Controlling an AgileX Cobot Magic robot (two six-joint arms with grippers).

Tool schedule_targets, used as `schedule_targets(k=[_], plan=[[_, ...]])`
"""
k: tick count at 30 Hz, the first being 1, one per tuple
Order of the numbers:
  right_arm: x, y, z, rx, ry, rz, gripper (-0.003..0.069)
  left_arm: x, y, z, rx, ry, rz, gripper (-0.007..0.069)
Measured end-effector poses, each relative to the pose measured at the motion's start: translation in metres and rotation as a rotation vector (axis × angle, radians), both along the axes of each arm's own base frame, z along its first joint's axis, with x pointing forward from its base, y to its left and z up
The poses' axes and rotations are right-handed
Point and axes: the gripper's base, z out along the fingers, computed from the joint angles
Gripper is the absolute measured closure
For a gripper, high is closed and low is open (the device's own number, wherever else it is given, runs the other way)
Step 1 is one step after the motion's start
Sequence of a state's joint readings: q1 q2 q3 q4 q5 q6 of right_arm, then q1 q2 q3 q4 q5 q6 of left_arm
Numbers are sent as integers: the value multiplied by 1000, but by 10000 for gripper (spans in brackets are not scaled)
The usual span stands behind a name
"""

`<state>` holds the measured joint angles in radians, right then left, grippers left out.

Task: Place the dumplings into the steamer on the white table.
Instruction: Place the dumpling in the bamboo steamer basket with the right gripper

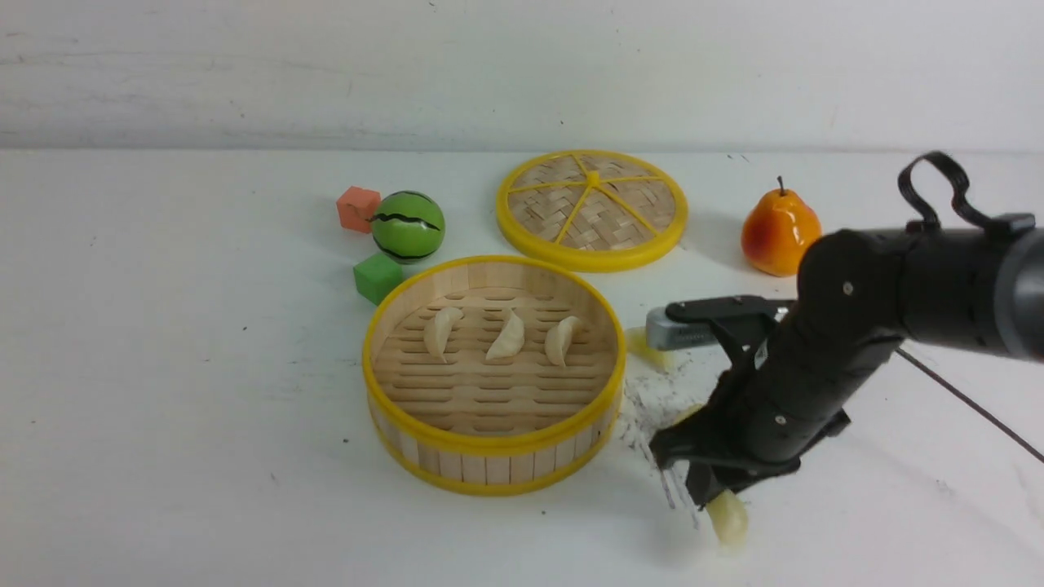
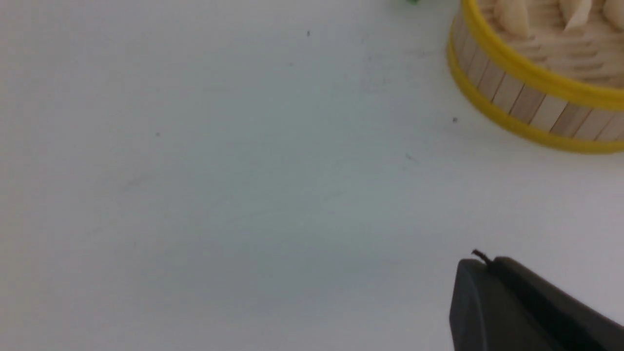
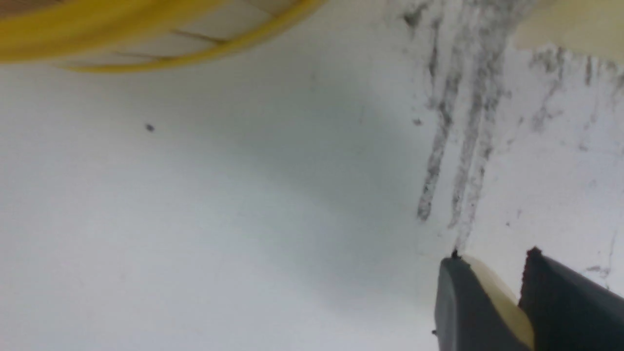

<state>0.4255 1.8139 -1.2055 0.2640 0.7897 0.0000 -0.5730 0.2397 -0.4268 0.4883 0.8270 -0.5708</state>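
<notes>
The steamer stands mid-table on the white table, with three cream dumplings lying in a row on its slatted floor. To its right, low over the table, my right gripper is shut on a pale yellow dumpling. The right wrist view shows that dumpling pinched between the two fingers. Another yellow dumpling lies just right of the steamer, partly hidden by the arm. My left gripper is shut and empty, held high over bare table, well away from the steamer.
The flat woven lid lies behind the steamer. A pear stands at the back right. A green striped ball, an orange cube and a green cube sit at the steamer's back left. Grey scratch marks cover the table beside my right gripper.
</notes>
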Motion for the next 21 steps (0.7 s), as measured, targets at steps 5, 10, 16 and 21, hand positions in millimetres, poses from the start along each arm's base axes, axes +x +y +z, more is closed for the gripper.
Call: schedule_targets(k=[5,10,16,21], plan=[[2,26,31,5,-25,92,503,-7,4,-9,-31,-88,-18,639],[-1,77,94,77,-146,201,503,-9,6,-11,-24,-145,-21,638],[22,112,107,154,-270,217,503,-9,7,-11,-21,-151,-20,638],[55,141,52,185,-298,180,503,-9,7,-10,-21,-154,-21,636]])
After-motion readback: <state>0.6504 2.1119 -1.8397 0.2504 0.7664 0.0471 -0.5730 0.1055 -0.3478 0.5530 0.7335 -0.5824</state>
